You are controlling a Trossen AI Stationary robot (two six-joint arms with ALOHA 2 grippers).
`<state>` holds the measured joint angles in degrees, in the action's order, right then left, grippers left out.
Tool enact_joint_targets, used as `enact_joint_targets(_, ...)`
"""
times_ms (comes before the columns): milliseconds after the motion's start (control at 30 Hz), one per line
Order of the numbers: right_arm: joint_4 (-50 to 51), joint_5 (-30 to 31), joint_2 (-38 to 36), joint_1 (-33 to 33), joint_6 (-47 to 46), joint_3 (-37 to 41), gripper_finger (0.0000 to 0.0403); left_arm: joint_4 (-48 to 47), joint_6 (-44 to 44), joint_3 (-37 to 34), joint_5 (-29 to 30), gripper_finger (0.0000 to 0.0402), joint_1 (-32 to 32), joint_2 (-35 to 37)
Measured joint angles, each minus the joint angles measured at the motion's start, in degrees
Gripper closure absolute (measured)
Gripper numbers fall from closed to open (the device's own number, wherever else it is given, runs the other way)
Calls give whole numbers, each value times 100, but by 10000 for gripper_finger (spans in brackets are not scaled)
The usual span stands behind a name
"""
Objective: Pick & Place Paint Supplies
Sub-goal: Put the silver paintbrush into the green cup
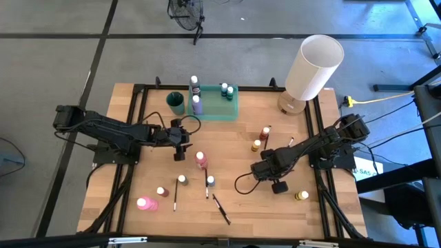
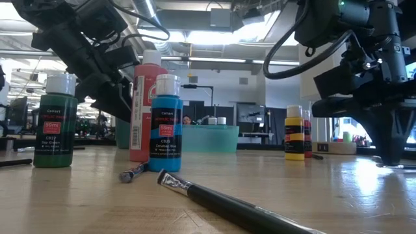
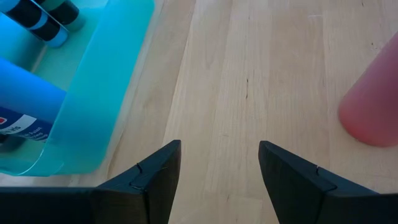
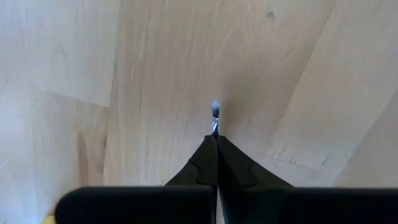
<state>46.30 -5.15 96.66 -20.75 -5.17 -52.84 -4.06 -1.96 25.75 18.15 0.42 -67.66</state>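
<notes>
Meanwhile the left gripper (image 1: 180, 143) hovers with fingers (image 3: 155, 171) spread wide and empty over bare wooden surface (image 1: 234, 200), between the green tray (image 1: 215, 114) and a pink paint bottle (image 1: 200, 159). Across the surface, the right gripper (image 1: 253, 171) has its fingers pinched on a thin paintbrush (image 4: 215, 112).

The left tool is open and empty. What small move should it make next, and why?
Probably shift the left tool sideways to centre the pink bottle between its jaws. The tool is over bare wood, with the bottle just off to one side and the tray on the other.
</notes>
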Motion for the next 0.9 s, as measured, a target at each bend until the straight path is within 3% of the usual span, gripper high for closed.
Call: enact_joint_targets(900,-55,-496,247,212,-105,92,403,1,-78,1,0,190,1,2)
